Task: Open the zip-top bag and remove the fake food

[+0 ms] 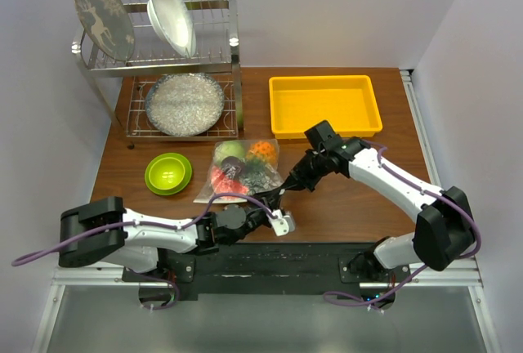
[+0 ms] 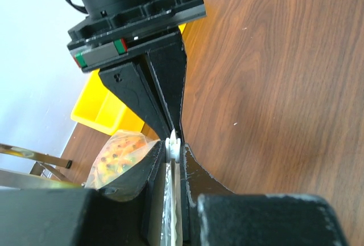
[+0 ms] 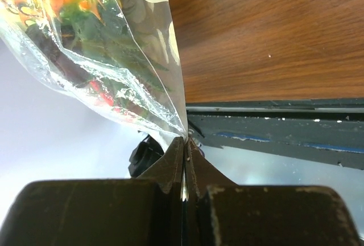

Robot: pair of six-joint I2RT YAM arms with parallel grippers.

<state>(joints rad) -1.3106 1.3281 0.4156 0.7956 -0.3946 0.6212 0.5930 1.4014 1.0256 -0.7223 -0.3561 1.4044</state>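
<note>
Seen from above, one zip-top bag [image 1: 241,167] lies mid-table with the fake food [image 1: 249,157] bunched inside (too jumbled to count), and its 5 o'clock corner runs in between the two arms. Only the wrist views show the grips. The left gripper [image 2: 173,163] pinches the white zip strip [image 2: 174,143], and the right gripper [image 3: 185,146] is pressed together on the clear film. Around the bag are one lime-green bowl [image 1: 168,173] at 9 o'clock, one yellow tray [image 1: 325,81] at 1, and one dish rack [image 1: 235,83] at 11 holding three plates [image 1: 184,102].
</note>
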